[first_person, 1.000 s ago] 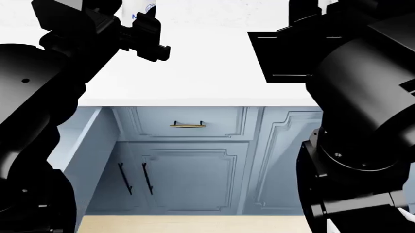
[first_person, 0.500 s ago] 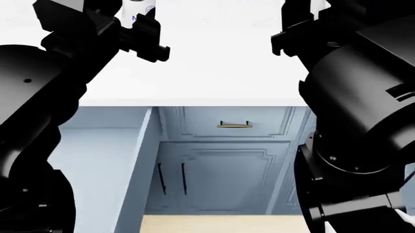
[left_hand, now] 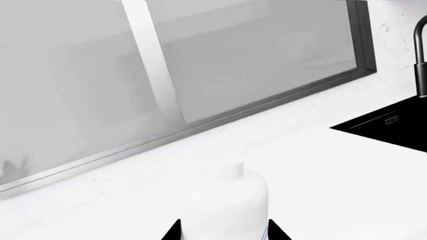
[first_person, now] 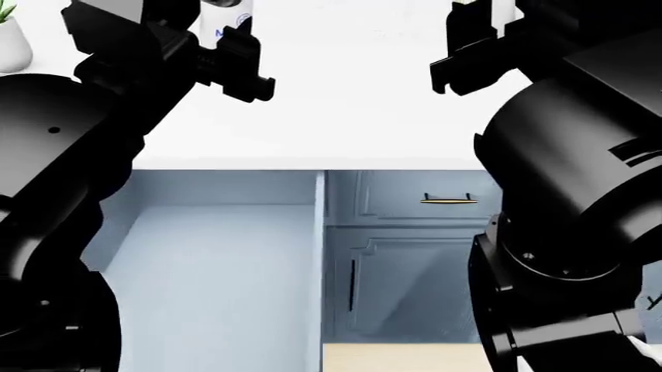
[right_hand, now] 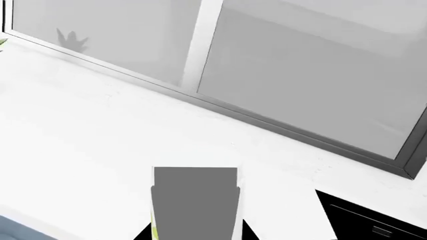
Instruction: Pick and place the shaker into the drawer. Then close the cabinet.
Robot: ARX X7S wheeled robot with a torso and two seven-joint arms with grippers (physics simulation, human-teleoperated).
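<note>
The shaker, a white bottle shape with a small cap and blue print, sits between the jaws of my left gripper, which is shut on it. In the head view the shaker is held above the white countertop, behind the open drawer. The drawer is a deep pale blue-grey box pulled out under the counter edge, and it looks empty. My right gripper is shut on a grey-topped container with a green edge. It stays over the counter at the right. The cabinet is blue-grey with panelled fronts.
A shallow drawer front with a brass handle lies right of the open drawer. A potted plant stands at the far left of the counter. A black sink and tap are at the right. A window runs behind the counter.
The head view has shifted left along the counter. The open drawer now fills the lower left, the plant has come into view and the sink has left it. Both grippers keep their hold.
</note>
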